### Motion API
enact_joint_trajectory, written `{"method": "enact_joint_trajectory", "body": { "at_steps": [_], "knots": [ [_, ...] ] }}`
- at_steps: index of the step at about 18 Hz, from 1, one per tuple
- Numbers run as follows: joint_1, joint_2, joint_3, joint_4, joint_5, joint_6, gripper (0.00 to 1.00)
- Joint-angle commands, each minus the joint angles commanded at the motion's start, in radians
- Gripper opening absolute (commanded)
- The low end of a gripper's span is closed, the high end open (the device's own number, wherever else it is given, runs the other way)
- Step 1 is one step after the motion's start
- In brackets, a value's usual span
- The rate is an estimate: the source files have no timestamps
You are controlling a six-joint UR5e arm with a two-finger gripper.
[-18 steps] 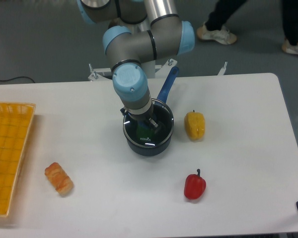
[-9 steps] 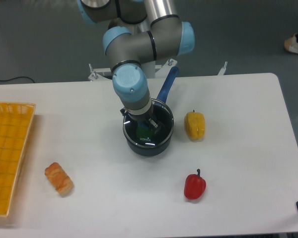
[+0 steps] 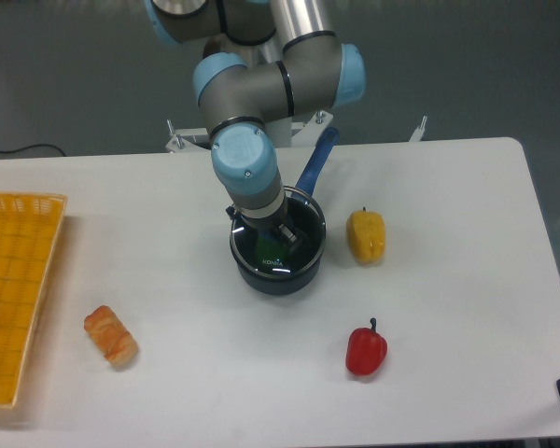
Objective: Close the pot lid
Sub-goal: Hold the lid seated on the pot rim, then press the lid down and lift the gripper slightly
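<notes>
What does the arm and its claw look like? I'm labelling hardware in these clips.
The arm has silver-grey tubular links with light-blue round joint caps and thin black seams. No loose cables show. The claw is small and dark, mostly hidden under the wrist; its details cannot be made out.

A single fixed camera looks down at a steep angle from the bench's [image 3: 467, 308] front edge, moderately near; the arm's [image 3: 261, 84] base sits at upper centre.

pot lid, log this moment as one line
phase: lid placement | lid: on pot | end effector: over lid centre, grip state hidden | yellow pepper: right of pot
</notes>
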Motion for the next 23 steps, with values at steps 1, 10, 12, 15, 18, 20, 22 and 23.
{"method": "enact_joint_trajectory", "body": {
  "at_steps": [1,10,12,15,18,20,22,23],
  "knots": [
    [0.0,0.0,0.0,0.0,-0.002,0.0,0.55],
    [0.008,0.006,0.002,-0.002,-0.014,0.015,0.54],
    [0.011,0.008,0.005,-0.002,-0.015,0.015,0.55],
    [0.008,0.008,0.005,0.0,-0.014,0.014,0.55],
    [0.006,0.008,0.005,0.0,-0.014,0.012,0.55],
    [0.005,0.008,0.006,0.0,-0.014,0.011,0.55],
    [0.003,0.008,0.006,0.0,-0.014,0.006,0.56],
    [0.002,0.006,0.006,0.002,-0.014,0.006,0.56]
  ]
}}
